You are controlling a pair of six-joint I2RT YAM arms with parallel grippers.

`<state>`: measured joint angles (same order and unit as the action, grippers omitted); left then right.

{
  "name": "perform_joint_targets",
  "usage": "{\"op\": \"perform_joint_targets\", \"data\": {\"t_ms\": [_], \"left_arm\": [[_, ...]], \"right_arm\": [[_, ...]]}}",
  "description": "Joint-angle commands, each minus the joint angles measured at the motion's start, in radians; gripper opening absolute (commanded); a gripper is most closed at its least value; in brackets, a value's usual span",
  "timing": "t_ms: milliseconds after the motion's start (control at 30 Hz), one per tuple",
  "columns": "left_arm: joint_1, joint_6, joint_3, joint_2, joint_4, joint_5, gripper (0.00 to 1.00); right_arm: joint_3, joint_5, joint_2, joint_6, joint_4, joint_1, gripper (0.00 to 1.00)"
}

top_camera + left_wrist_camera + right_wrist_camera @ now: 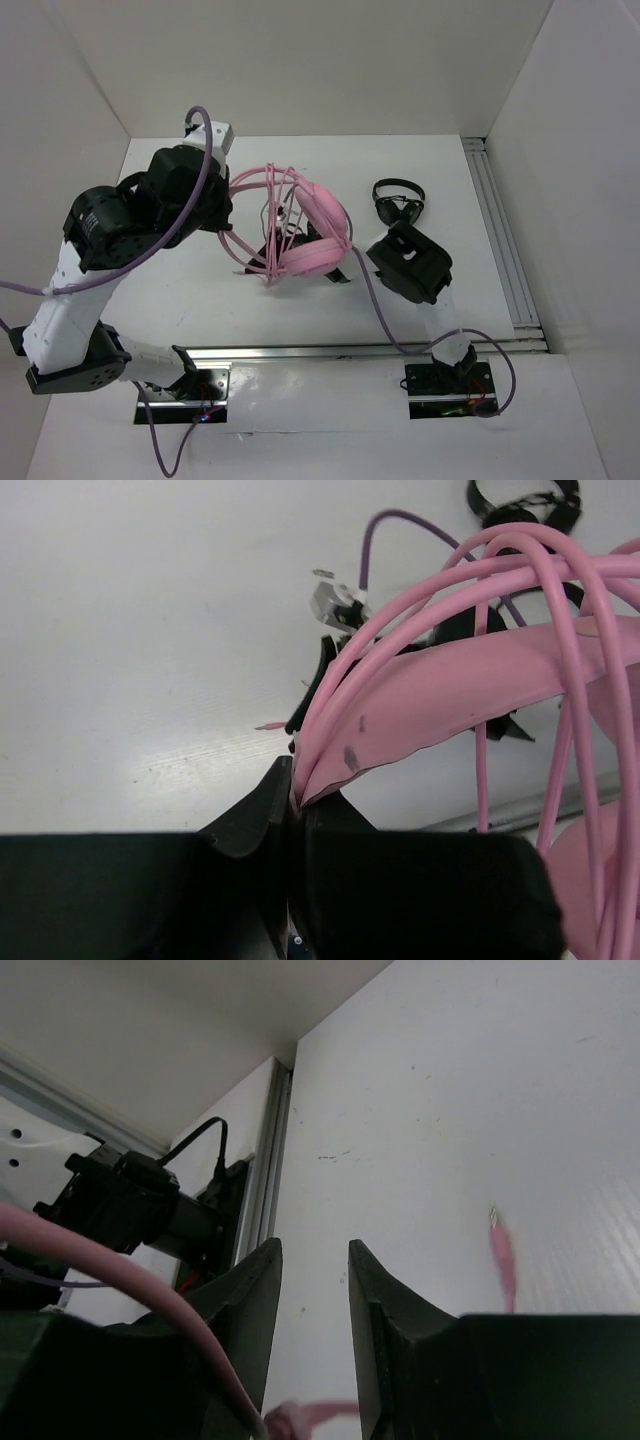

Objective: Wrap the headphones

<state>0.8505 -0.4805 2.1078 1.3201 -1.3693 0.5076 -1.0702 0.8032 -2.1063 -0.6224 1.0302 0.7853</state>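
near the worktop's (420,160) middle, pink headphones (318,240) sit tilted, headband (470,690) pinched by the left gripper (294,792), jaws clamped on it, likely to steady the frame for winding. thin pink cable (258,190) loops loosely over the band. right gripper (312,1260) moves nearby, jaws apart, the cable between them. small black headphones (398,202) lie toward the far right edge.
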Motion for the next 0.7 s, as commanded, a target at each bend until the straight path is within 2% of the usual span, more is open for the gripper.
{"op": "perform_joint_targets", "data": {"t_ms": [0,133,300,367,400,467,500,600,667], "left_arm": [[-0.008,-0.127,0.113,0.007,0.012,0.167,0.0],[-0.042,-0.138,0.124,0.007,0.042,0.189,0.0],[-0.073,-0.138,0.094,-0.002,0.076,0.167,0.0],[-0.073,-0.138,0.084,-0.015,0.076,0.158,0.0],[-0.083,-0.138,0.074,-0.015,0.087,0.158,0.0],[-0.094,-0.148,0.073,-0.024,0.096,0.158,0.0],[-0.119,-0.158,0.073,-0.024,0.096,0.178,0.0],[-0.157,-0.17,0.046,-0.024,0.108,0.227,0.0],[-0.212,-0.17,0.024,-0.015,0.162,0.236,0.0]], "right_arm": [[-0.04,0.013,-0.066,-0.131,0.277,0.011,0.41],[-0.04,0.013,-0.173,-0.172,0.363,0.031,0.42],[-0.04,0.002,-0.225,-0.204,0.419,0.051,0.42],[-0.04,-0.018,-0.225,-0.204,0.432,0.06,0.35],[-0.04,-0.028,-0.225,-0.204,0.441,0.06,0.18],[-0.031,-0.029,-0.201,-0.204,0.441,0.06,0.06],[-0.007,-0.041,-0.189,-0.204,0.441,0.06,0.03],[0.085,-0.097,-0.092,-0.195,0.491,0.069,0.03],[0.208,-0.128,-0.026,-0.16,0.513,0.087,0.02]]}}
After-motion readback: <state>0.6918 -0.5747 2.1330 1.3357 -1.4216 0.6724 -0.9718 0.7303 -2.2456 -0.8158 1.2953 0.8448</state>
